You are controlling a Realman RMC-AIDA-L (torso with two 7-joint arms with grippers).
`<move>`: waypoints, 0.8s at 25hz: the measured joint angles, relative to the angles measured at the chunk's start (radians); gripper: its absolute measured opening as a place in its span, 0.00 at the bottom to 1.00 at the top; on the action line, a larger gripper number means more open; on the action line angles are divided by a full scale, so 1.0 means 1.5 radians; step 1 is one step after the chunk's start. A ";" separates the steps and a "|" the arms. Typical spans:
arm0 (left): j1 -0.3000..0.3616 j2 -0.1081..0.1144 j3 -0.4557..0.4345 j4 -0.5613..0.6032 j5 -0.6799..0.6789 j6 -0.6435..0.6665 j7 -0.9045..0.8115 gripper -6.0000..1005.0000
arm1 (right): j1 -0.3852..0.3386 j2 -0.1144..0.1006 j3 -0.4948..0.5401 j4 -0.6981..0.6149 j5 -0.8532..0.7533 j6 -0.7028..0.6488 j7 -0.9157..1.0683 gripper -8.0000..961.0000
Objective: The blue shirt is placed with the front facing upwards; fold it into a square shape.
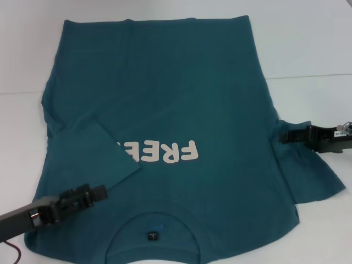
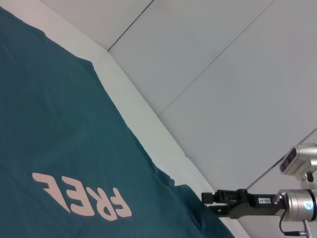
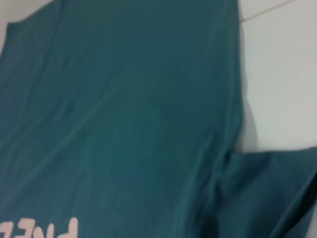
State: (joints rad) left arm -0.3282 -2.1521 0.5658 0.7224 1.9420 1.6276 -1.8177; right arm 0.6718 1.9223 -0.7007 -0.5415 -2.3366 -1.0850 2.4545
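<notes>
Item: 1 blue shirt [image 1: 181, 104], spread face up on the white table [image 1: 308, 44], collar and neck label [image 1: 152, 236] at the robot's edge, its left sleeve [image 1: 104, 159] folded in over the "FREE!" print [image 1: 165, 152] and hiding part of it. Left gripper [image 1: 102, 191] sits over the shirt's left shoulder, beside that folded sleeve; whether its jaws grip cloth, I cannot tell. Right gripper [image 1: 285, 136] is at the shirt's right armpit, where the right sleeve [image 1: 311, 176] spreads out; its jaws are open.

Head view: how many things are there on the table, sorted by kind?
Shirts: 1, the blue shirt, front up on the white table.
Robot grippers: 2, left gripper and right gripper.
Total: 3.
</notes>
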 joint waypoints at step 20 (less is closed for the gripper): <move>-0.005 0.000 -0.007 0.000 0.000 0.000 0.000 0.87 | 0.010 -0.006 0.002 -0.008 -0.057 -0.014 0.022 0.79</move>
State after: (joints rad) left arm -0.3360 -2.1521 0.5553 0.7225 1.9420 1.6274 -1.8177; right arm 0.6865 1.9139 -0.6979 -0.5539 -2.4222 -1.1066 2.4875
